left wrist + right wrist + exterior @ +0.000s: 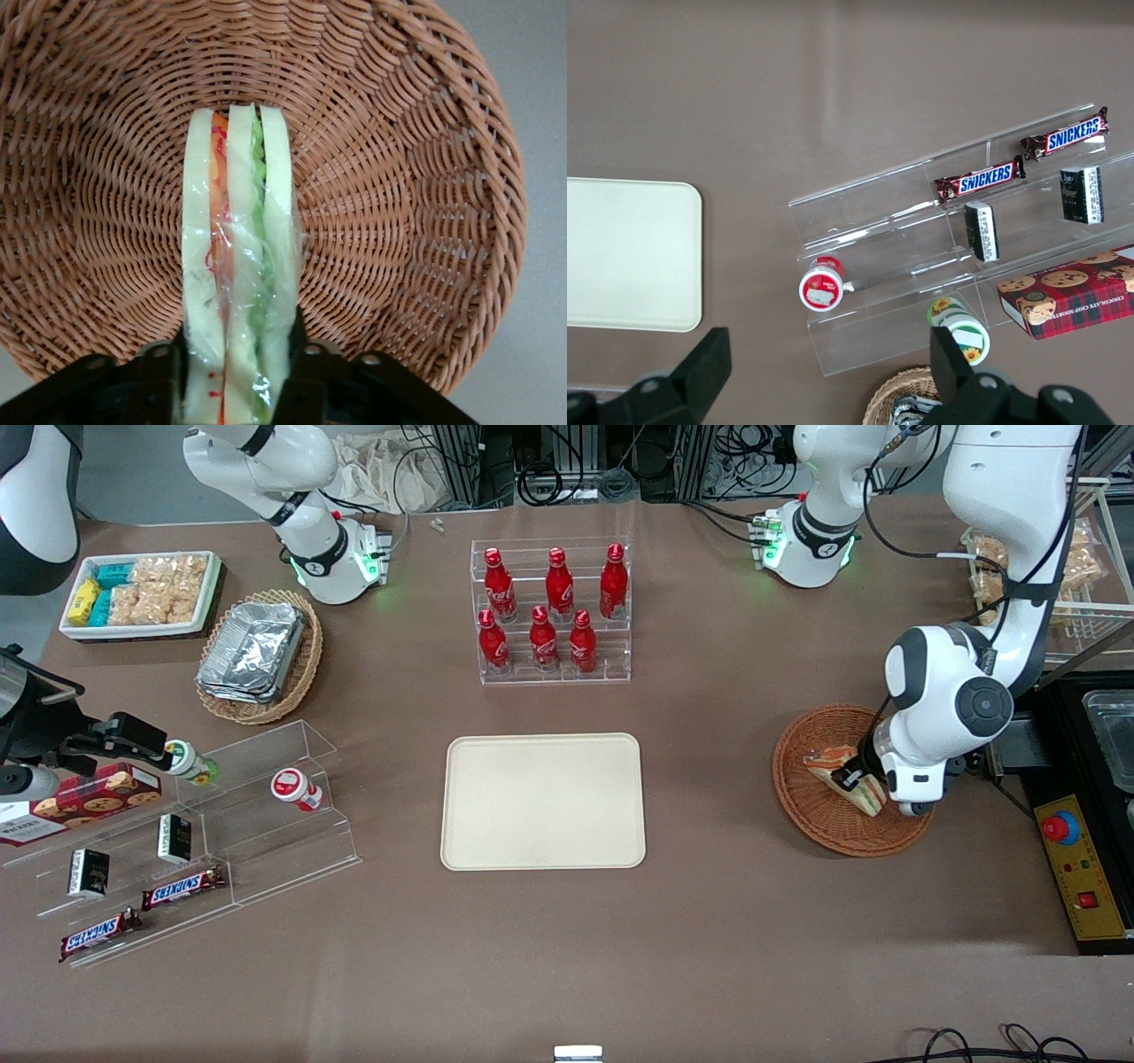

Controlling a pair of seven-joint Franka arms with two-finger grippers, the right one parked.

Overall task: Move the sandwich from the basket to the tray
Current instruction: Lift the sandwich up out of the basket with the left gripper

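So the claw [858,781] is down in the basket [819,824] at the right of the front view, with its fingers [159,376] pressed against both sides of the sandwich [842,772], still closing on it. The sandwich stands on edge, wrapped in clear film, and looks to be resting on the wicker, so I'd say it isn't lifted yet. This looks like the grab step: grip still being made, carry not started.

Next move, I reckon: lift straight up to clear the basket rim, then swing over toward the tray [543,802] in the middle of the frame, which sits well apart on the bench [709,957]. The film looks slippery and the bread soft, so squeeze gently.
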